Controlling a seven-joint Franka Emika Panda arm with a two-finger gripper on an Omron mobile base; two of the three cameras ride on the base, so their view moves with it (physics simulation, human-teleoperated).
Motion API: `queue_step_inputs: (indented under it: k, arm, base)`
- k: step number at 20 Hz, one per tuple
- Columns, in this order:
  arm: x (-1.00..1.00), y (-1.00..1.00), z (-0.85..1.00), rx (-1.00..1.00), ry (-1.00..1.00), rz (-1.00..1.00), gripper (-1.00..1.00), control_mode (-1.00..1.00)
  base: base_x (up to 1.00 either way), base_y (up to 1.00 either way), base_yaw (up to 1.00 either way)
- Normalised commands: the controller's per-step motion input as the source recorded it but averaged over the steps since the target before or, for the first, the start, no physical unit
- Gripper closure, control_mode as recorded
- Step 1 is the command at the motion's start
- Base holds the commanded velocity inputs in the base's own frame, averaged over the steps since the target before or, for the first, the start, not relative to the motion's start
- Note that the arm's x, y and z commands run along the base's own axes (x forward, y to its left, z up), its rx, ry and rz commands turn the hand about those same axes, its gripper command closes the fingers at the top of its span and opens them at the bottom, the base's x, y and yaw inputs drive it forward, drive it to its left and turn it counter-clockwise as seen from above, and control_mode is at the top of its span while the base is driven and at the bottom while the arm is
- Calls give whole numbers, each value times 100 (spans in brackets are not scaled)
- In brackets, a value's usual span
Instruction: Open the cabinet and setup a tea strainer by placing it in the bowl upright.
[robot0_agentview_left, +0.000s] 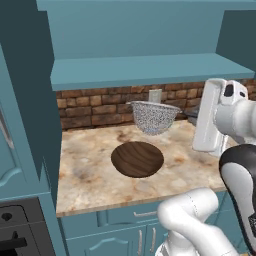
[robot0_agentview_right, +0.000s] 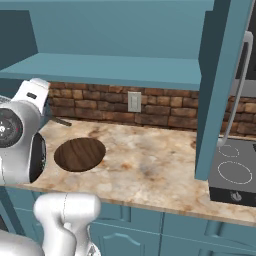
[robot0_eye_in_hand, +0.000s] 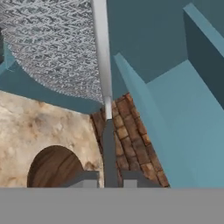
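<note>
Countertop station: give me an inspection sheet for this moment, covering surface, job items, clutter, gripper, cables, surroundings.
Surface: marbled beige countertop, bare around the bowl.
Job's things: tea strainer held in the air above and in front of the bowl, mesh basket hanging down, rim level, not yet in the bowl. The bowl sits upright on the counter. Cabinet doors stand open; its shelf looks bare.
Clutter: nothing seen.
Gripper: gripper shut on the strainer's thin handle, as the hand view shows.
Cables: nothing seen.
Surroundings: brick backsplash with a wall outlet; stovetop to the right; lower teal drawers and doors under the counter.
</note>
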Motion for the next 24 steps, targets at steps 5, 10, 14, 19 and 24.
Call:
queue_step_inputs:
  k: [5,10,14,19,24]
  arm:
    - [-24,-64,-58,-1,0,15,100,-100]
    - [0,-56,-42,-2,0,9,100,-100]
    - [0,-43,-43,-3,-2,4,100,-100]
    - [12,-33,-60,0,-10,6,100,-100]
    - [38,-2,-57,0,-16,0,100,-100]
  base:
    - [0,0,0]
    - [0,0,0]
    - [0,0,0]
    - [0,0,0]
    - [0,0,0]
